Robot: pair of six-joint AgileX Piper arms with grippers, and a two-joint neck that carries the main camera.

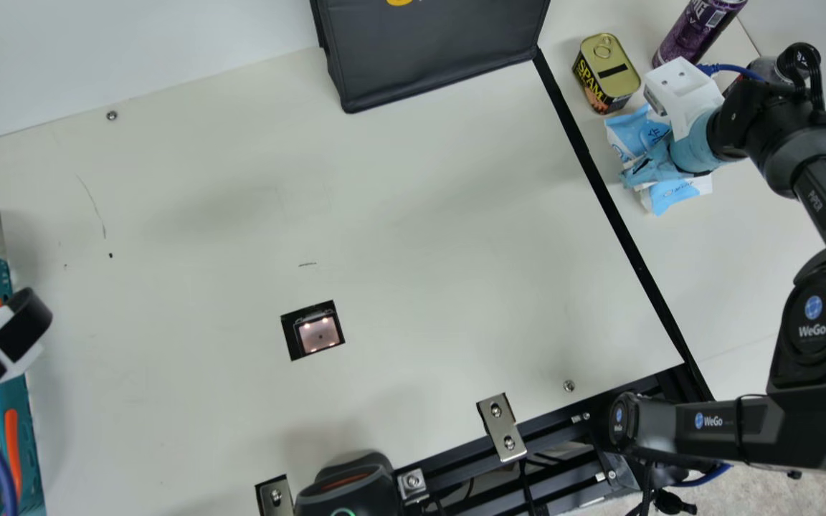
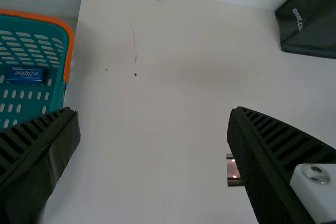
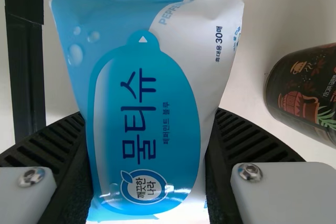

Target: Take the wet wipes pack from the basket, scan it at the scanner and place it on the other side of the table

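Letting the wet wipes pack (image 3: 144, 93) go from the right claw (image 3: 149, 124). Can spot a dark can (image 3: 304, 95) just beside that claw, plus a gold-topped tin (image 1: 608, 72) near it. Looks like the placing step, being across the black strip (image 1: 599, 183) and well apart from the scanner window (image 1: 320, 335). Way farther off, see the left claw (image 2: 154, 113) spread wide by the basket (image 2: 68, 45). Next, just finish letting go gently, lift clear without bumping the can.
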